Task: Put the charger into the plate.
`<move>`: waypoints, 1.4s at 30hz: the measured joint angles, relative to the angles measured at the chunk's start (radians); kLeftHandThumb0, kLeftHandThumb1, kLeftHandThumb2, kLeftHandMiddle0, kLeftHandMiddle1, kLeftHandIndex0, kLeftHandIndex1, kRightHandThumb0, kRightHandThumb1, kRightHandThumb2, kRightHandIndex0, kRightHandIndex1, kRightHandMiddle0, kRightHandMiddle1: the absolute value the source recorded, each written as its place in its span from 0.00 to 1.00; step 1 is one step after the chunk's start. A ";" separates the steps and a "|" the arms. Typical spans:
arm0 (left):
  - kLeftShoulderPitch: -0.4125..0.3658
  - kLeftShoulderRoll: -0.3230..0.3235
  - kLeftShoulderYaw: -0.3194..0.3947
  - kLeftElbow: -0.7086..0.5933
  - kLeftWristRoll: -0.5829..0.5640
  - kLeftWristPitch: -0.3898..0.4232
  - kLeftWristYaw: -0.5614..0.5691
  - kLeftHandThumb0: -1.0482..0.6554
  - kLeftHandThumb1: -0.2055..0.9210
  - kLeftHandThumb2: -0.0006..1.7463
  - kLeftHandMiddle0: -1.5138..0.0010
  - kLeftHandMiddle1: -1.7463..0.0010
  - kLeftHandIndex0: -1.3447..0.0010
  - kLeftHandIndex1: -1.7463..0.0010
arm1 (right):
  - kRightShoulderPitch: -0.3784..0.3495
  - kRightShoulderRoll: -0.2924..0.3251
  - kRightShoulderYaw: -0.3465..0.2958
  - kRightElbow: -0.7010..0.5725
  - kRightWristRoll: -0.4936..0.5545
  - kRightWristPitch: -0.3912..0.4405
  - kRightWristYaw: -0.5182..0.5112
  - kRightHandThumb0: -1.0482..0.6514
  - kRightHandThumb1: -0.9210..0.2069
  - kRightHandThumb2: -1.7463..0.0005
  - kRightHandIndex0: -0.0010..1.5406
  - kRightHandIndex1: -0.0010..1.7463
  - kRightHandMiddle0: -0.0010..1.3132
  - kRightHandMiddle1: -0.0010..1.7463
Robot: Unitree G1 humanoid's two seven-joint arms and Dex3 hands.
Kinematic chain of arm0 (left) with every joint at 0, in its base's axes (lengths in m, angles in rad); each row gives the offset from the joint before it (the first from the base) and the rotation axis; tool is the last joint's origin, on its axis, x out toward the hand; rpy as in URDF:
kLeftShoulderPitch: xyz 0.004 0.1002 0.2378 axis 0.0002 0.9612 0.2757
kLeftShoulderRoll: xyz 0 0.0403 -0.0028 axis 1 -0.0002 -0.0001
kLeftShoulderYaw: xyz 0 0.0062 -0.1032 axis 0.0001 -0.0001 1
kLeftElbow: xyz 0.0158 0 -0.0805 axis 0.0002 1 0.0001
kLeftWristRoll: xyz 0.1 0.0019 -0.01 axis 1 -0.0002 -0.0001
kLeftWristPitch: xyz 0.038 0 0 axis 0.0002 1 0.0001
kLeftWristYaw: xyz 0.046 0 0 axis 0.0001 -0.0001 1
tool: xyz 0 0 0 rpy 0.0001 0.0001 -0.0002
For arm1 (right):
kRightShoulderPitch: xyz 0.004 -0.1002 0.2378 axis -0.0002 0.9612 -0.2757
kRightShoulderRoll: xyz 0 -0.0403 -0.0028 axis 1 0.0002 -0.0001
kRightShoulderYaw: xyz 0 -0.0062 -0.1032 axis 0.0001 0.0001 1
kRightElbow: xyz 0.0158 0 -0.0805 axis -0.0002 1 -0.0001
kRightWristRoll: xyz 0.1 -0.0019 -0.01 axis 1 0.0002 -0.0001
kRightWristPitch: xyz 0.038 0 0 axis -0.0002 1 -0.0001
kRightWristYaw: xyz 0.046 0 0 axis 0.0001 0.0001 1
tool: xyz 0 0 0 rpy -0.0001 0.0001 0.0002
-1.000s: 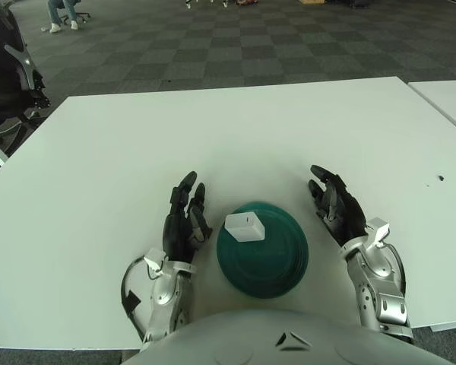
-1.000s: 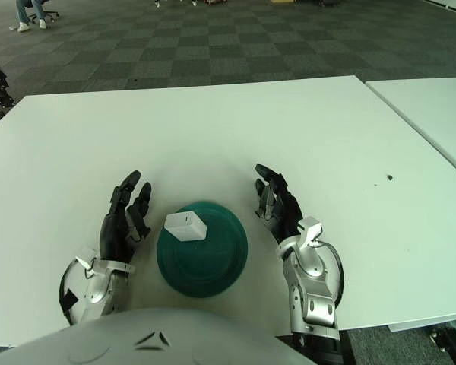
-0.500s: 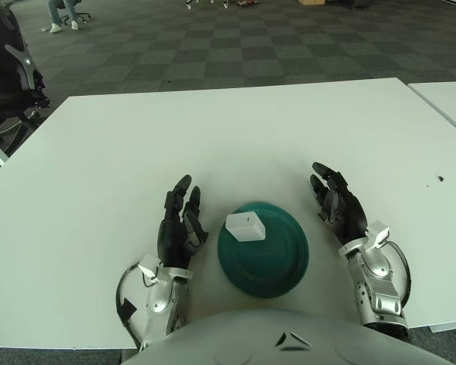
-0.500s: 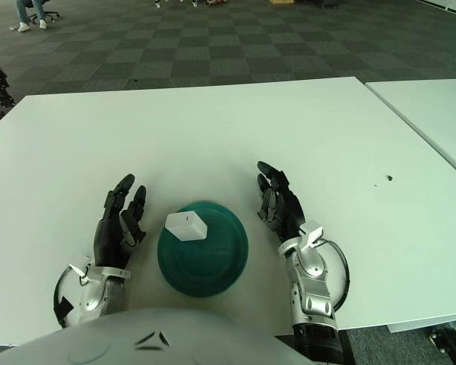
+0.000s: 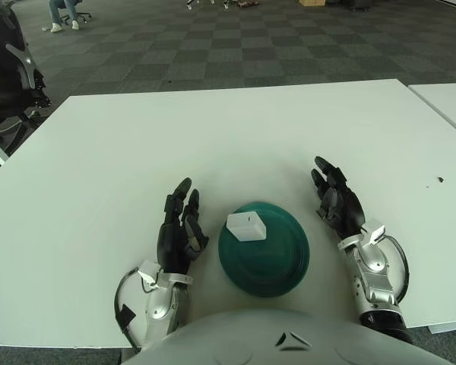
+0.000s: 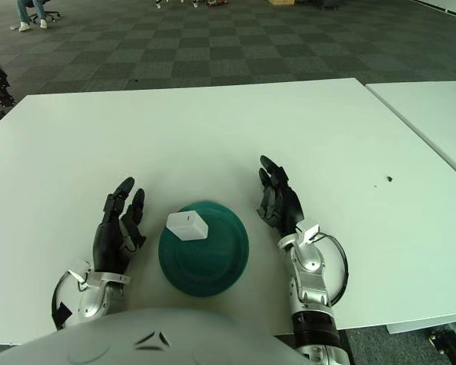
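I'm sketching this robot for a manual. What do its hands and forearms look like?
Both match: the left hand and right hand have black segmented fingers on silver metallic wrists and forearms, each with a small white block at the wrist and a black cable looping beside it.

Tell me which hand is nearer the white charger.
Left. The left hand is just left of the charger, which lies on the green plate; the right hand is farther, beyond the plate's right rim.
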 measured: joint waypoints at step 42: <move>0.022 -0.012 0.031 -0.013 -0.021 -0.019 0.004 0.05 1.00 0.60 0.89 1.00 1.00 0.69 | 0.018 0.031 0.007 -0.008 -0.081 -0.134 -0.138 0.10 0.00 0.44 0.03 0.00 0.00 0.20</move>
